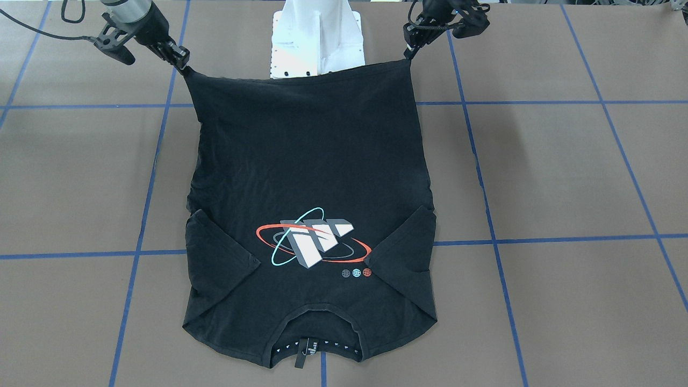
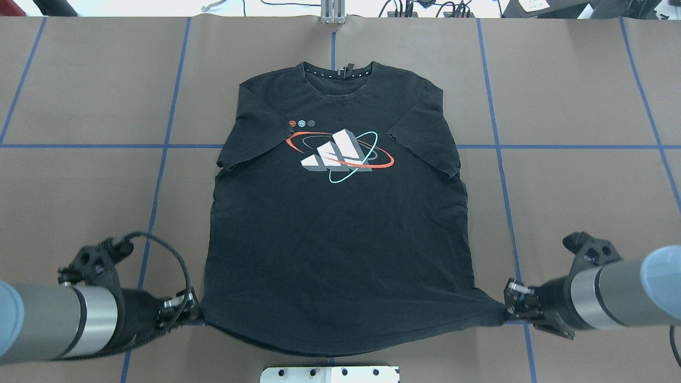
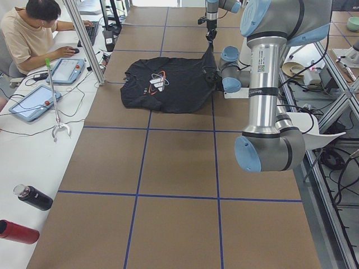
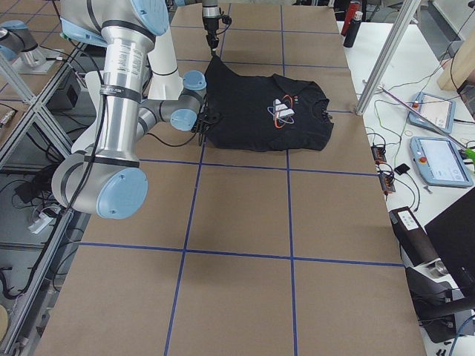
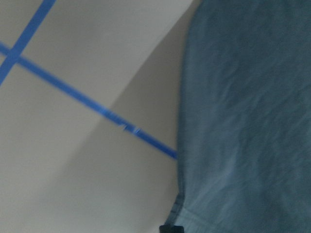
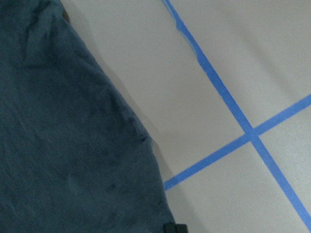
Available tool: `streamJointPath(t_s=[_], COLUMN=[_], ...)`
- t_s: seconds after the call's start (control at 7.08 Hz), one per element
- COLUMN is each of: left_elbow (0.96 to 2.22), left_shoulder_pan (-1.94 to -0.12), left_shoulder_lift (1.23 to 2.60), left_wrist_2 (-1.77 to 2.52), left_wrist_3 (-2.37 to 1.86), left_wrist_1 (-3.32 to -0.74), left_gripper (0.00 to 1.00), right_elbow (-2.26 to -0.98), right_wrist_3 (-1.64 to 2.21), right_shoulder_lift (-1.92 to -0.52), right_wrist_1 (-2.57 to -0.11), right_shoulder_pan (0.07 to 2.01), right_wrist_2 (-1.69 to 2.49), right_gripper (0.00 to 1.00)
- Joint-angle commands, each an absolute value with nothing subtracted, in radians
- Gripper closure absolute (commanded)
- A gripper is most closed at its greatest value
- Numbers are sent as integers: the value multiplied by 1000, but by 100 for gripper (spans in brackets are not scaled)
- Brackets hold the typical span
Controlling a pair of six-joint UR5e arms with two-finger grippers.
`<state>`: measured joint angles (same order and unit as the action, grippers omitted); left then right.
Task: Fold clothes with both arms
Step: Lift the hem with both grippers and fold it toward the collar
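L black two-finger gripper (image 2: 194,313) is clamped on one hem corner of the black short-sleeved T-shirt (image 2: 340,229). R black two-finger gripper (image 2: 507,308) is clamped on the other corner. Hem stretched taut btwn them, corners lifted, by the white pedestal base (image 1: 317,37). Rest of shirt lies flat on the brown blue-taped table (image 2: 585,186), print up, collar on the side away from the robot.

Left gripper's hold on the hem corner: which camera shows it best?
Exterior front-facing: the left gripper pinches the hem corner of the T-shirt, outlined against the bare table. Overhead shows it too, but black on black. Its wrist view shows only cloth, table, tape and the fingertips at the bottom edge; the side views show it small.
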<state>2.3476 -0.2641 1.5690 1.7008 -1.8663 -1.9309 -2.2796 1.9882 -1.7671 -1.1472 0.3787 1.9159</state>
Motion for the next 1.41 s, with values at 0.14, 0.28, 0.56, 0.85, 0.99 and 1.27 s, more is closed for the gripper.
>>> streamJointPath(t_s=[0.14, 0.28, 0.56, 0.85, 0.99, 1.27], left_elbow=[2190, 2099, 1985, 1843, 1779, 1638], left_shoulder_pan=[-518, -628, -741, -814, -848, -871], left_shoulder_lift=[1714, 1786, 1841, 1935, 1983, 2029], left_wrist_2=[1763, 1837, 1876, 1876, 1876, 1875], left_wrist_3=[-1533, -1485, -1340, -1315, -1315, -1313], left_wrist_1=[-1927, -1922, -1914, -1931, -1933, -2041], left_gripper=[100, 100, 100, 100, 100, 100], right_elbow=[-2149, -2123, -1995, -1904, -1838, -1703], right_wrist_3=[1974, 1915, 1893, 1887, 1881, 1844], right_shoulder_lift=[-1455, -1354, -1257, -1188, -1145, -1044], right_wrist_1=[-1428, -1559, -1611, -1614, -1612, -1605], right_shoulder_pan=[605, 650, 736, 820, 845, 871], right_wrist_2=[1985, 1983, 1970, 1974, 1971, 1970], right_gripper=[100, 100, 100, 100, 100, 100])
